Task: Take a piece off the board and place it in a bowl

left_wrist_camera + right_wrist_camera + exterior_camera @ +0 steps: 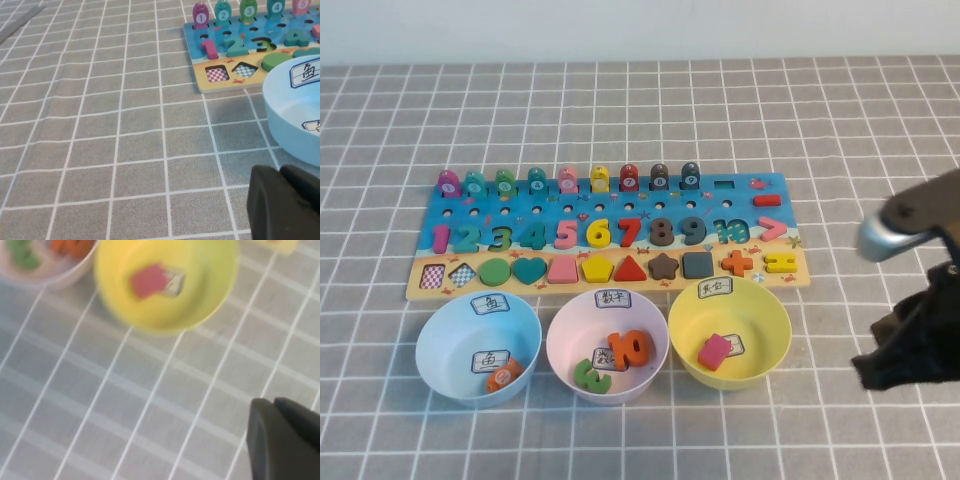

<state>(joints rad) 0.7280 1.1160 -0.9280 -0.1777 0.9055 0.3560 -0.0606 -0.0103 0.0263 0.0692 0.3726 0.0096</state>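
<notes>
piece: orange "10", light, stiff, flat wood; already tilted in pink bowl, grip across its thin edges.
right gripper: beside yellow bowl, fingers together.
left gripper: fingers together, low over surface.

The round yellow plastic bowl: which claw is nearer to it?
Right. The right claw hangs just beside the round yellow plastic bowl, off its right side. The left claw sits left of the light blue bowl, farther away.

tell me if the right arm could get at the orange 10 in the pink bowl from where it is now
Probably yes. The right gripper sits over bare table right of the yellow bowl; the orange 10 lies exposed in the pink bowl. The left gripper is near the blue bowl.
</notes>
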